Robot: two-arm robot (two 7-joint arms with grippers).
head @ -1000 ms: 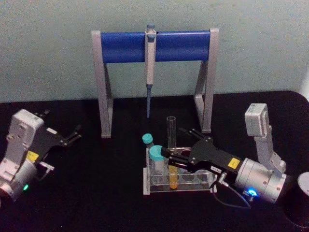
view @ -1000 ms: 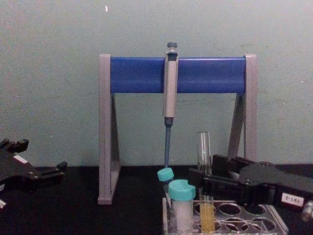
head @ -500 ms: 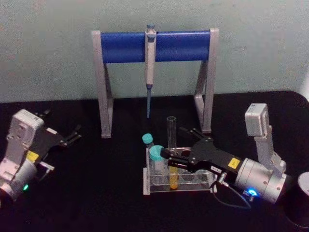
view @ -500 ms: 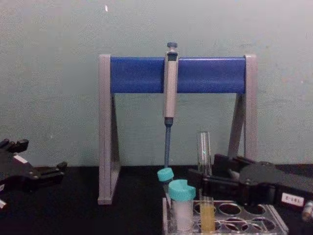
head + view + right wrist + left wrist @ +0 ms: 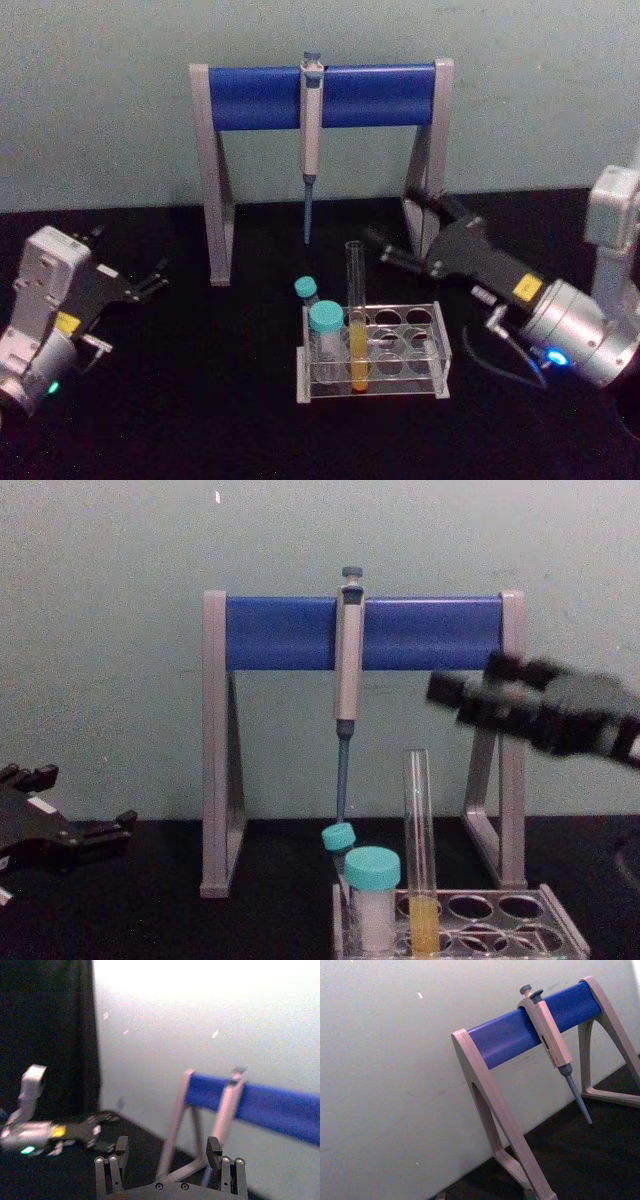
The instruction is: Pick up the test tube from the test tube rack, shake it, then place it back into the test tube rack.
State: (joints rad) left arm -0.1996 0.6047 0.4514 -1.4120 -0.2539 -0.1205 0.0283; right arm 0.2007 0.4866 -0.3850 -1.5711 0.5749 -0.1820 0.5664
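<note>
The test tube stands upright in a front-left hole of the clear test tube rack, with yellow-orange liquid in its lower part. Nothing touches it. My right gripper hangs above and to the right of the rack, well clear of the tube. It is open and holds nothing. From the chest, the right gripper shows in front of the stand's right leg, and the right wrist view shows its fingertips spread wide. My left gripper rests open at the far left of the table.
A grey-and-blue pipette stand with a grey pipette hanging from it stands behind the rack. Two teal-capped vials sit in the rack just left of the tube. The black table lies open between rack and left arm.
My right gripper has let go of the tube, drawn back to the right and risen above the rack. The tube stays standing in its hole. The left arm has not moved.
</note>
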